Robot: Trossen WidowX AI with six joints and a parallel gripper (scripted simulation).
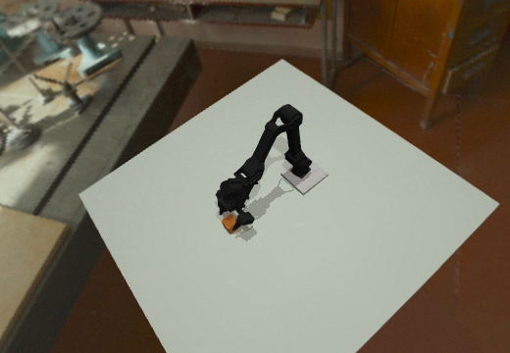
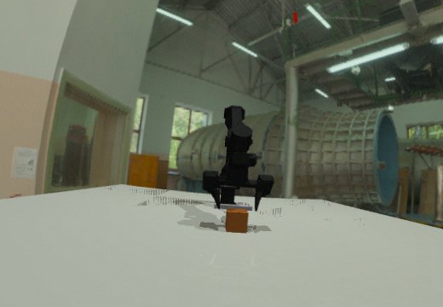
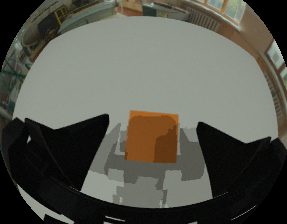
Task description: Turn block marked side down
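1. On a white table (image 1: 373, 245): an orange block (image 2: 237, 220), resting flat on the surface, all visible faces plain orange, no mark showing in any view.
2. Directly above and just behind the block: a black gripper (image 2: 237, 206), fingers spread wide apart, holding nothing.
3. Seen from the exterior view: two pointed fingertips (image 2: 217, 200) angled downward, one to either side of the block's line, tips clear of its top face and apart from it.
4. Seen from the wrist view: the block (image 3: 151, 136) centred between the two dark fingers, a gap of table visible on each side, grey shadows pooled around and below it.
5. Seen from above: the block (image 1: 229, 224) near the middle of the table, partly tucked under the gripper (image 1: 240, 216), the arm (image 1: 265, 147) bent forward and down from its pale square base plate (image 1: 309, 178).
6. Beyond the table: a dark workbench (image 1: 98, 113) and a wooden cabinet (image 1: 417, 29), well apart from the block.
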